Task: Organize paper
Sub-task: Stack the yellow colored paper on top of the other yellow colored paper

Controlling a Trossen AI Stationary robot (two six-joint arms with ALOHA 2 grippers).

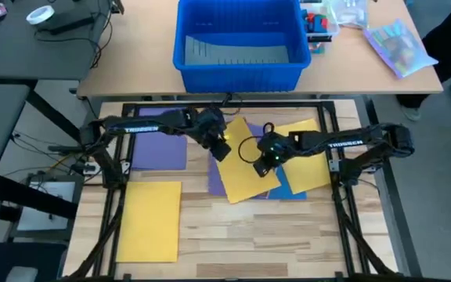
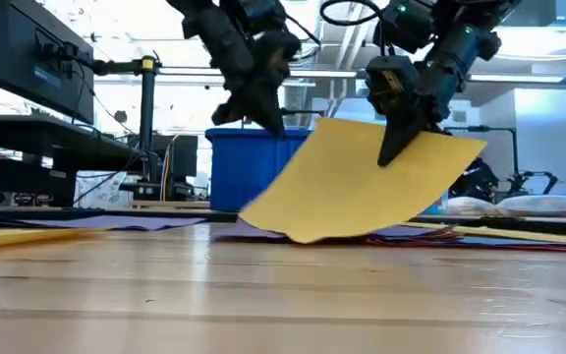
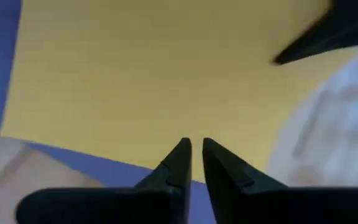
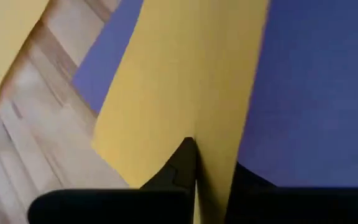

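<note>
My right gripper (image 2: pixel 393 147) pinched the edge of a yellow sheet (image 2: pixel 357 182), fingers pressed together on it, one finger hidden behind the paper in the right wrist view. The sheet hung tilted, its low corner touching the pile of purple and blue sheets (image 1: pixel 288 186) in front of the blue bin (image 1: pixel 239 43). My left gripper (image 2: pixel 266 120), fingers nearly together and holding nothing, hovered just above the same sheet. The pile beneath was mostly covered.
</note>
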